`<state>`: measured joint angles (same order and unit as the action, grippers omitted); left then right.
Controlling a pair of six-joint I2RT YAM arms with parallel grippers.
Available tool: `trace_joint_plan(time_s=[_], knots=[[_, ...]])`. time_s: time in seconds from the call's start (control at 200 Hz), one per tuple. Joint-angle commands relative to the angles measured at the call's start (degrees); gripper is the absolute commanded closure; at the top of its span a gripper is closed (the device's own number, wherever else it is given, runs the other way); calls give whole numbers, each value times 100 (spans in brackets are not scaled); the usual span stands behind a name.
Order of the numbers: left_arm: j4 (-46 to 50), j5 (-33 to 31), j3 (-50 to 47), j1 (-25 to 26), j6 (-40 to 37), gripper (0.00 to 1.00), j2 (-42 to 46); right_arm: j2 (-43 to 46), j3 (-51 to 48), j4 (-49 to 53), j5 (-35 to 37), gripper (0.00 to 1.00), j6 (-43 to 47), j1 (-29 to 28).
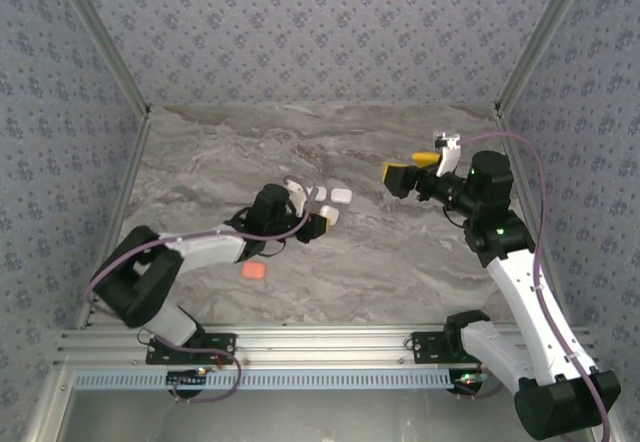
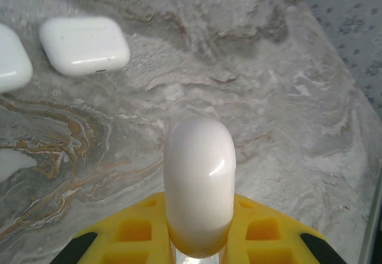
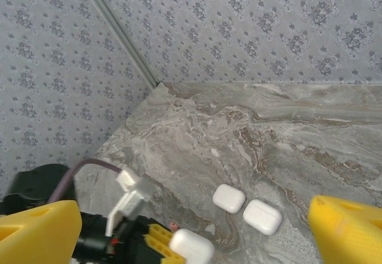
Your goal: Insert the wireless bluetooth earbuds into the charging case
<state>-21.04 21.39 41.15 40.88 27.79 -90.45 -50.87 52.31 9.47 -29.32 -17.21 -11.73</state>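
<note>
**Case gripped, earbuds unclear**

Top view: left gripper (image 1: 318, 222) low over mid-worktop (image 1: 400, 262); right gripper (image 1: 411, 167) raised, jaws wide and empty. Left wrist: jaws clamp a white charging case (image 2: 200, 180) by one end; it looks glossy, light and likely slippery, so pinching its flat sides seems safest. Right wrist: spare cases (image 3: 262, 216) lie beyond; earbuds too small to tell.

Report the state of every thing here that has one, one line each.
left pincer: shut on the held white case.
right pincer: open, empty, above the table.
held white case: looks closed, clamped in the left pincer.
first loose white case: closed, flat on the table.
second loose white case: closed, flat on the table.
coral-red case: flat on the table, alone; lid unclear.
</note>
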Motion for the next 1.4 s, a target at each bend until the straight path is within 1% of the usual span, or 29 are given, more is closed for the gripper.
trace_joint_plan(time_s=[0.0,0.07,0.255,0.42,0.575,0.72,0.845,0.989,1.079,1.159,1.224,1.319,1.394], knots=[[-238,315,486,-2,582,100,-508,71,-5,92,-5,0,-91,58],[-464,378,566,-2,889,100,-815,69,-32,119,23,0,-90,72],[-255,286,872,-2,1312,94,-1366,82,-85,199,76,0,-68,82],[-322,357,1009,-4,1564,84,-1687,95,-112,302,158,0,-19,77],[-112,247,1056,-6,1543,70,-1747,121,-147,360,217,0,7,82],[127,67,1047,-3,1300,58,-1576,130,-159,380,176,0,26,80],[607,-217,1101,-21,964,53,-1303,176,-168,334,70,0,36,66],[1004,-566,1018,-136,662,46,-707,353,-262,236,27,0,180,35],[1294,-795,996,-233,430,43,-208,494,-486,-36,-188,0,341,-54],[1579,-1084,987,-336,218,40,281,574,-674,-148,-172,0,610,-284],[1800,-1337,968,-439,77,37,659,583,-795,-139,-48,0,995,-608],[1986,-1652,879,-647,-19,31,1225,555,-1060,-258,372,0,1712,-1418],[2005,-1821,736,-860,-55,28,1627,426,-1272,-413,810,0,2357,-2319]])
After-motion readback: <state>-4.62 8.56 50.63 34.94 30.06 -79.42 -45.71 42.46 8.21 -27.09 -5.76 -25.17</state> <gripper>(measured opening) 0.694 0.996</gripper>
